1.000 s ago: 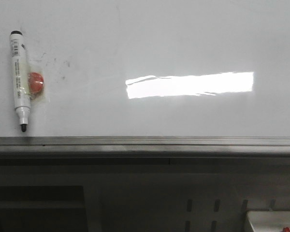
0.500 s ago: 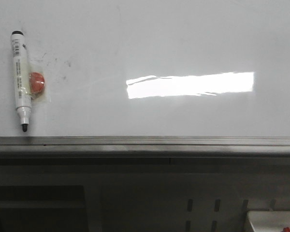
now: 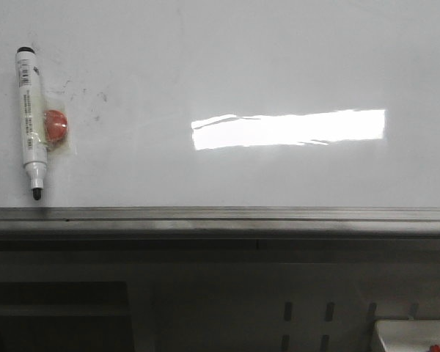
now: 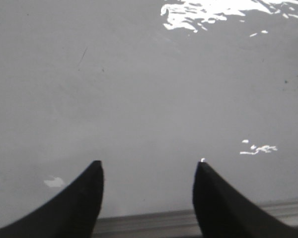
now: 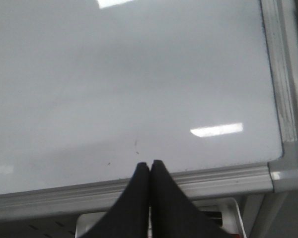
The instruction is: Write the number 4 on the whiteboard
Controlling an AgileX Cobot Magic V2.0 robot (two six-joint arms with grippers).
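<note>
Left end effector point(image 4: 148, 171) gaping, right end effector point(image 5: 150, 166) pinched together empty; marker point(image 3: 30, 121) probably sitting uncapped on the whiteboard point(image 3: 279, 59), risking drying out.

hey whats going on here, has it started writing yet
Not yet. The whiteboard has no number on it, only faint smudges and a glare patch. A marker with its black tip uncovered sits at the board's left side beside a red magnet, and nothing is holding it. The left gripper is open and empty over the board, and the right gripper has its fingers closed together with nothing between them, near the board's lower frame. Neither arm shows in the front view.
</note>
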